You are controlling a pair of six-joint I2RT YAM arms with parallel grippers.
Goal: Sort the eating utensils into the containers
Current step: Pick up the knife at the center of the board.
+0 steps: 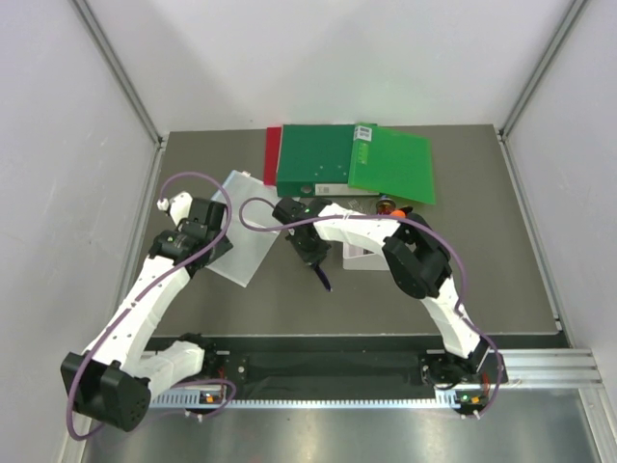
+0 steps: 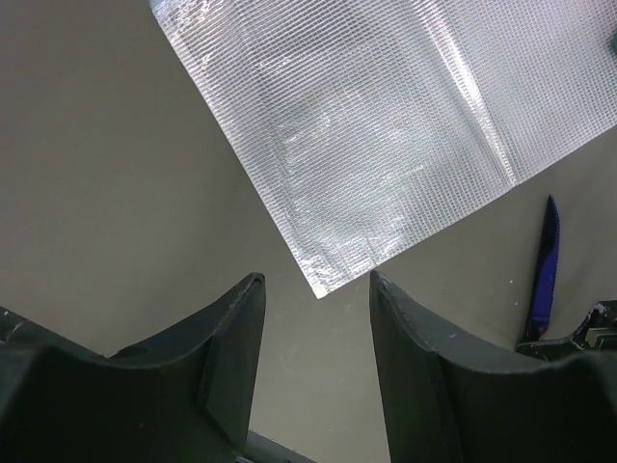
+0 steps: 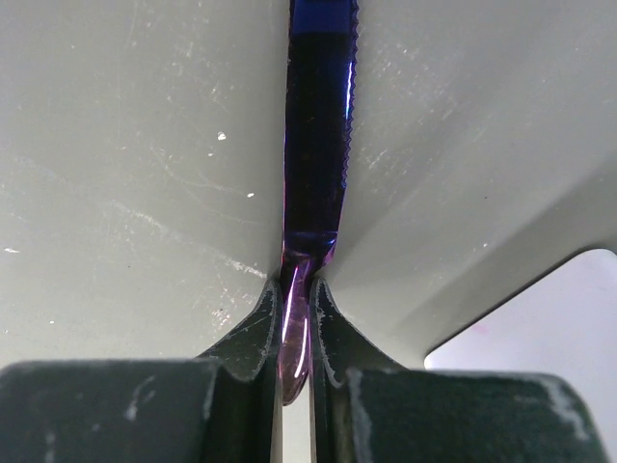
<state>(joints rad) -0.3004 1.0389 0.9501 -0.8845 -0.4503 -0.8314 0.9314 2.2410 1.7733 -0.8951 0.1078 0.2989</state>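
The right tool (image 3: pixel 296 291) is pinched tight on the handle of the dark blue knife (image 3: pixel 318 116), just beside the white bin (image 1: pixel 362 257), so next it must lift and drop it in there, while the left tool (image 2: pixel 316 289) hangs half open, holding nothing.

A dark green folder (image 1: pixel 313 159) lies at the far edge of the grey table (image 1: pixel 482 260). A lighter green folder (image 1: pixel 393 166) overlaps its right side, and a red folder (image 1: pixel 272 154) shows beneath its left. A clear, finely gridded plastic sheet (image 1: pixel 247 239) lies flat nearer left.
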